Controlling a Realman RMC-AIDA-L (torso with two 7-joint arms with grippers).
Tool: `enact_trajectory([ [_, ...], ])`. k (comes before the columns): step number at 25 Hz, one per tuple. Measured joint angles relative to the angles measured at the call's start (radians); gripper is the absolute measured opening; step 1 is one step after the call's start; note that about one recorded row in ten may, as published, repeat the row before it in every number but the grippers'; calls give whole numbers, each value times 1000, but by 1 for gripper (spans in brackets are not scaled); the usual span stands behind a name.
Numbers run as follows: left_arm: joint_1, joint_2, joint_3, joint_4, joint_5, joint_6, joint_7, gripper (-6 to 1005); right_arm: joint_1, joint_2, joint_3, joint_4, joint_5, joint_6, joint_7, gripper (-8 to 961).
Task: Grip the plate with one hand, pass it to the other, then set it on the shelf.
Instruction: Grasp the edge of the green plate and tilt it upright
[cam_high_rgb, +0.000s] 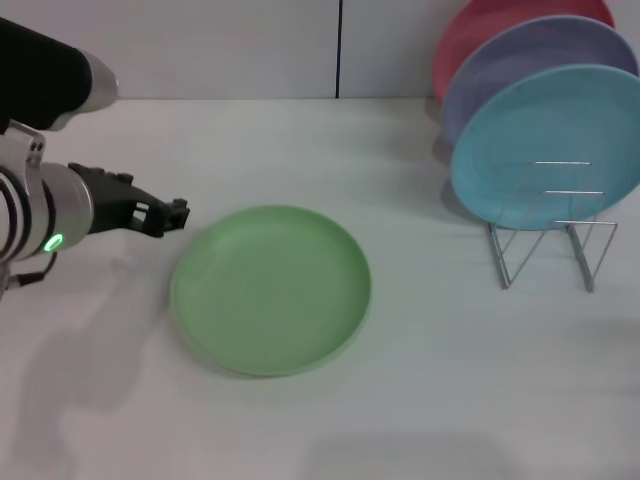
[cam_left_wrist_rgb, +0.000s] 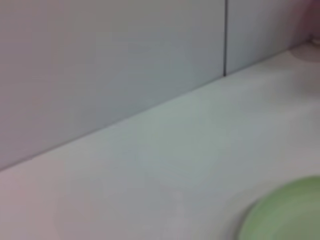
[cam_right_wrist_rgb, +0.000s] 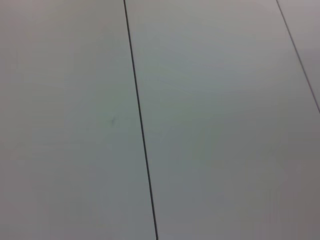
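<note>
At centre frame in the head view, the plate (cam_high_rgb: 271, 288) lies flat on the table (cam_high_rgb: 420, 400), untouched. The left gripper (cam_high_rgb: 170, 214) hangs at the left edge of the frame, just beside the plate's upper-left rim and apart from it; whether its fingers are open or closed I cannot tell. The right gripper is out of sight in every view. The shelf (cam_high_rgb: 552, 228) stands at the right of the frame, well apart from the plate, with a blue plate (cam_high_rgb: 540, 140) leaning in it and two more behind. Risks, as I judge them: the rim is shallow and the plate lies flat, so the fingers could skid over the edge and push it away; later, the crowded shelf could knock against the incoming plate.
</note>
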Motion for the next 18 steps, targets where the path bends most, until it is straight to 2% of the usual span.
enact_trajectory([
  [5,-1,-1,23,2,1,-45,-22,665,0,0,0,0,0,3,0,816],
  [9,-11,-2,48,59,2,-48,-50,665,-1,0,0,-1,0,4,0,816],
  [15,-99,-2,66,227,-1,-34,-86,665,-1,0,0,-1,0,6,0,817],
  [18,-123,-3,67,269,-1,-28,-97,666,-3,0,0,-1,0,6,0,817],
])
